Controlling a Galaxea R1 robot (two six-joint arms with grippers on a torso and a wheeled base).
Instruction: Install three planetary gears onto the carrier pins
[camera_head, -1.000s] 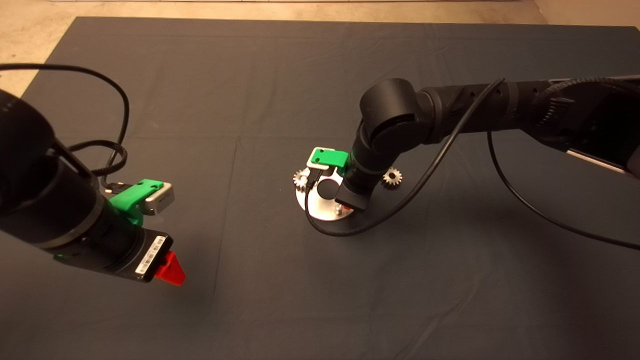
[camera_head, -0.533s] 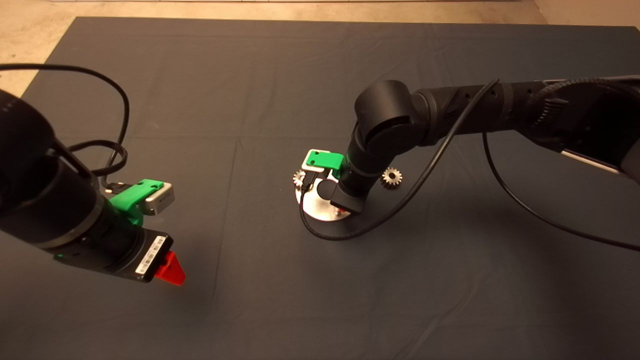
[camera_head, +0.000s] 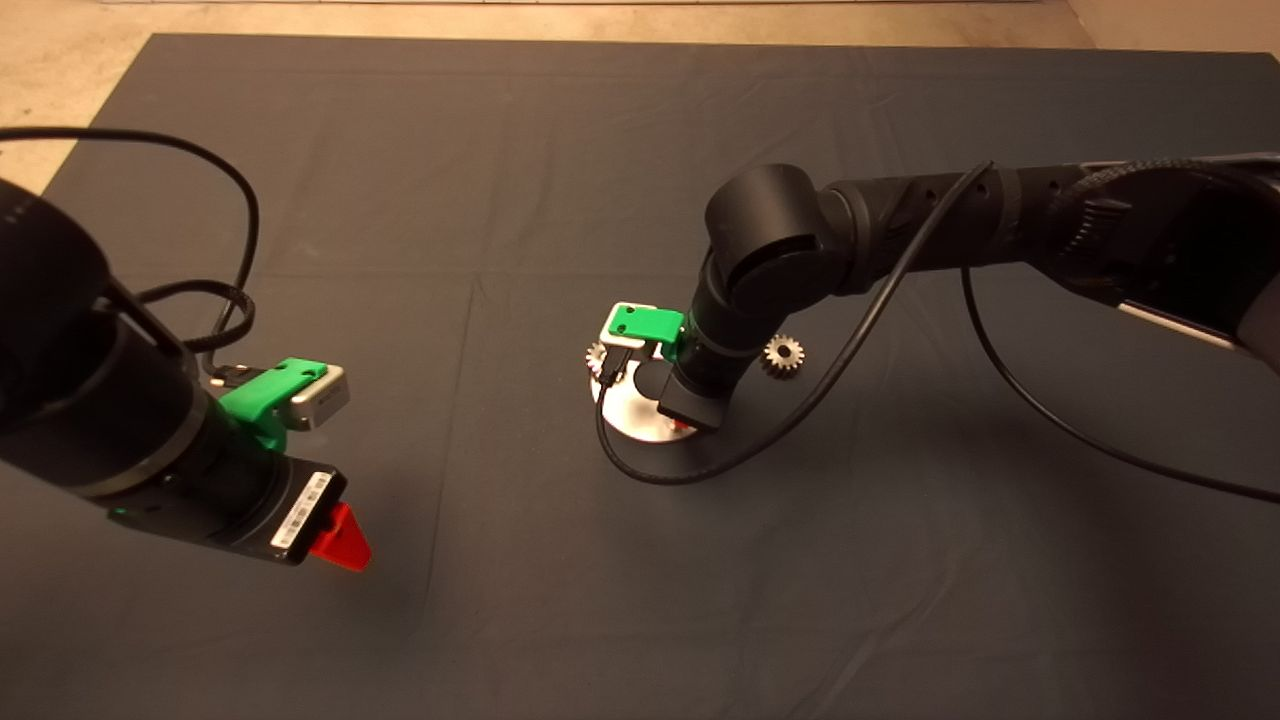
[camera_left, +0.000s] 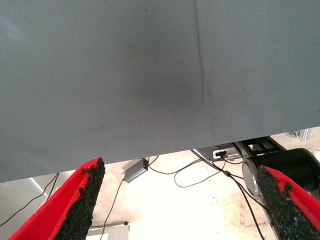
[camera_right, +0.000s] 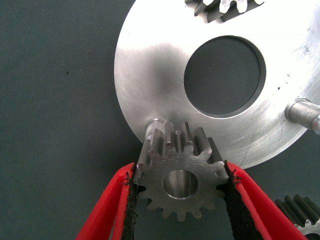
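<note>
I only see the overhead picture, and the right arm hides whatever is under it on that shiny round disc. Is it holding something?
Observer: Yes. The right gripper is shut on a small dull-grey metal spur gear.
Visitor: Is the gear on a post?
Observer: No. Its bore looks empty. A short silver metal pin on the shiny round metal disc stands just beyond it.
Visitor: And the left arm?
Observer: The left gripper is open and holds nothing.
</note>
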